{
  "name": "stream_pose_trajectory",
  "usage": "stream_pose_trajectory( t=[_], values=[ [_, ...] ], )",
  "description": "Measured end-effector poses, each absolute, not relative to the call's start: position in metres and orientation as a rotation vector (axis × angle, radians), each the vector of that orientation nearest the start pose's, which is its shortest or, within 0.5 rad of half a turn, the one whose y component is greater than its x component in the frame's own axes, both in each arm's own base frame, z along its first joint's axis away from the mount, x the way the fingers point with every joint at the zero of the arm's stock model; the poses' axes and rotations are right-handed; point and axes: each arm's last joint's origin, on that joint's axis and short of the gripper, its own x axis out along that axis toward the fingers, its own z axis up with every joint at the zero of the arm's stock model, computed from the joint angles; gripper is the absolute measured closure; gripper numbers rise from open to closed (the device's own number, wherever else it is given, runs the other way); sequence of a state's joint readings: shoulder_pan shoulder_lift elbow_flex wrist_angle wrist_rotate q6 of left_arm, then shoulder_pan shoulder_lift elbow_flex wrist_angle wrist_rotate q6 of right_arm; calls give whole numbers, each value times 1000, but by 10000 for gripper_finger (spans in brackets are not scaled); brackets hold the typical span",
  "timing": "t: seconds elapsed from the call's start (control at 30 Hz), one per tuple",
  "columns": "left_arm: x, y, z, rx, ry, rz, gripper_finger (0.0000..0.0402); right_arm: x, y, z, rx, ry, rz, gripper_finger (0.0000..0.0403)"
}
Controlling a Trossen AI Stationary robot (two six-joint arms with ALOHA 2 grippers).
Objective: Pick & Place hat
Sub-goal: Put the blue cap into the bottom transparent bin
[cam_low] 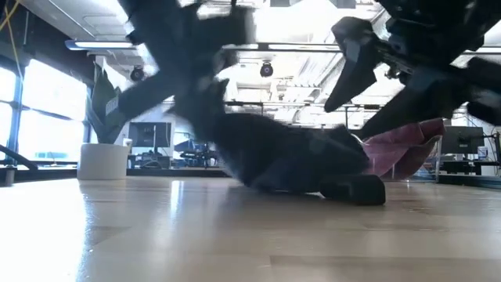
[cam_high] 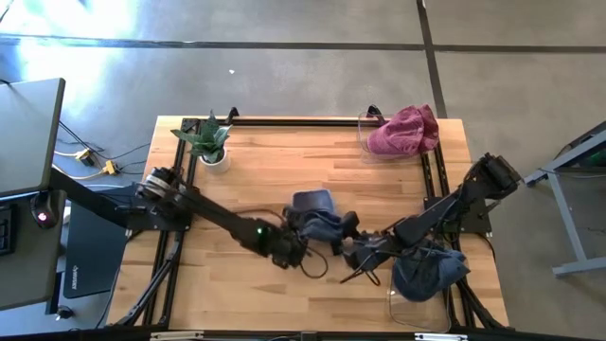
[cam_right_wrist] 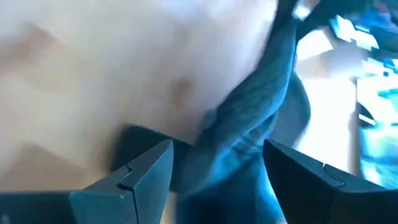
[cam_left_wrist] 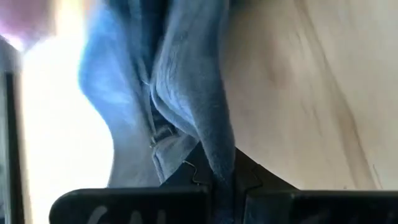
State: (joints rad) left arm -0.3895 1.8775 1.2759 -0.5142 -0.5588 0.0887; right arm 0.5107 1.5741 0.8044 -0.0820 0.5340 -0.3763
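Now | left gripper (cam_left_wrist: 224, 186): clamped on blue hat (cam_high: 317, 223); right gripper (cam_right_wrist: 217, 168): spread wide, straddling it | writing: unreadable

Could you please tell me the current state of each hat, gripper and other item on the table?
Blue fabric hat: mid-table, pinched by left gripper.
Left gripper: shut on hat.
Right gripper: open, fabric between fingers.
Second blue hat: in clear bin.
Maroon hat: in far bin.
Potted plant: upright.

A small potted plant (cam_high: 210, 142) is standing at the far left corner of the wooden table (cam_high: 284, 161), with cables (cam_high: 90, 156) lying on the floor further left.
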Motion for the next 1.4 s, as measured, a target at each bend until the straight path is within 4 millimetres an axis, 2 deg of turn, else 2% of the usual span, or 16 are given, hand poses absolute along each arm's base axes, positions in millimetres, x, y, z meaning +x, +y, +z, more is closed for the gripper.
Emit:
stream_pose_trajectory(
  t=[0.1, 0.2, 0.37, 0.47, 0.57, 0.73, 0.9, 1.07, 1.23, 1.4],
  values=[
    [347, -112, 207, 580, 952, 115, 400, 264, 133, 182, -811, 709, 4, 160],
    [343, -93, 236, 539, 843, 74, 400, 255, 130, 203, -781, 658, 2, 160],
    [330, -56, 281, 346, 668, -146, 400, 233, 114, 248, -604, 554, 32, 159],
    [326, -43, 297, 213, 592, -268, 400, 220, 102, 269, -456, 499, 96, 153],
    [326, -41, 301, 133, 560, -295, 400, 214, 96, 281, -357, 443, 197, 144],
    [331, -42, 298, 102, 557, -285, 401, 225, 87, 278, -306, 447, 144, 140],
    [339, -42, 290, 88, 557, -280, 401, 248, 73, 255, -214, 546, 37, 139],
    [340, -42, 287, 93, 570, -276, 401, 269, 61, 237, -89, 591, 164, 142],
    [340, -43, 287, 97, 570, -277, 401, 281, 50, 227, -18, 605, 221, 195],
    [339, -42, 287, 100, 577, -277, 401, 276, 38, 230, 1, 637, 207, 258]
  ],
)
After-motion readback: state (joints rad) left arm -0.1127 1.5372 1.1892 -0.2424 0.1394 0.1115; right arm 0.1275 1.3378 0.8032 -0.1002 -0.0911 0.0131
